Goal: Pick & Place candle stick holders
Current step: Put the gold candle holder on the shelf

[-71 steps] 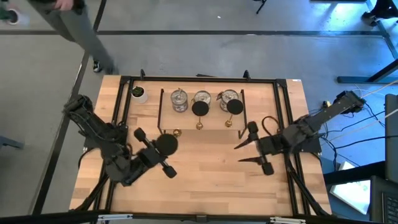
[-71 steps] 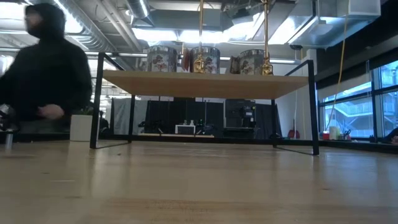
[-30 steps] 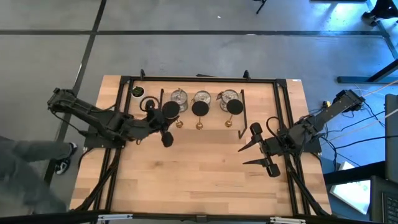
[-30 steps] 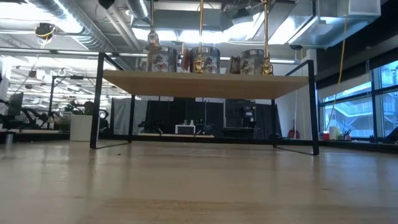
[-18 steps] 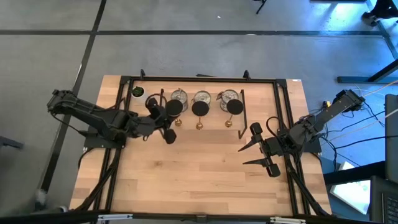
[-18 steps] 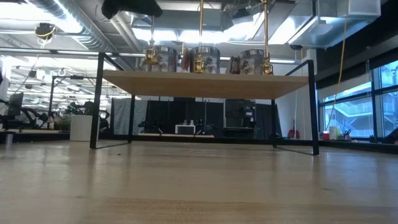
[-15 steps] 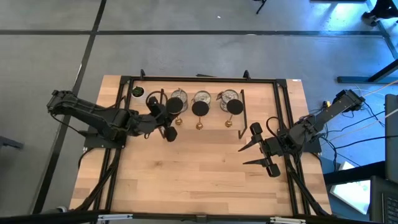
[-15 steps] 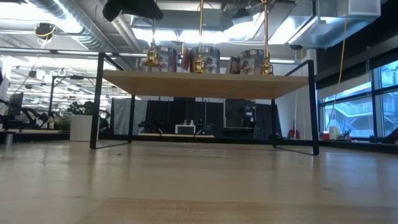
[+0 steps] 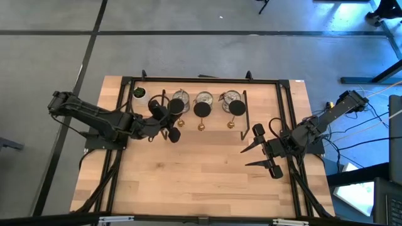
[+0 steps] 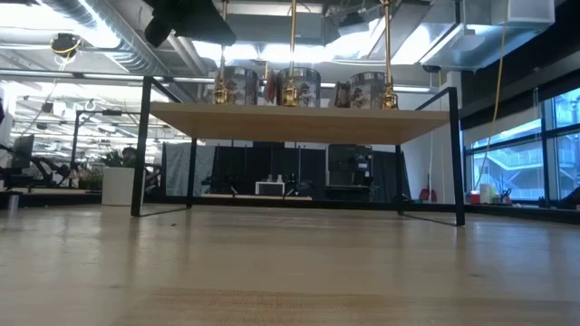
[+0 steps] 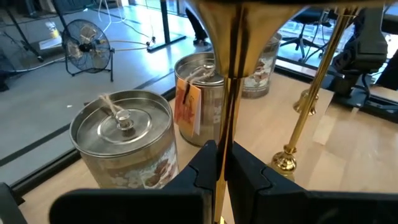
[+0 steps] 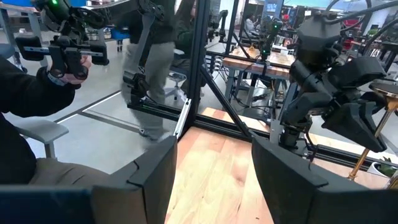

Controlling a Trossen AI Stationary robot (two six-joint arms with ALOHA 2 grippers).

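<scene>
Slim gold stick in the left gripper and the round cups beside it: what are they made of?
Slim gold stick: looks like polished brass, yellow and mirror-glossy. Squat round cups: probably thin silvery tin, with a brushed sheen, ridged lid and printed side. Left gripper is shut on the stick.

No legible text, label, brand or number anywhere.

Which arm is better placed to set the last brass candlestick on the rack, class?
The left. Its gripper is shut on the brass candlestick, above the black rack beside the silver cups. The right gripper waits open, apart from the rack, holding nothing.
</scene>
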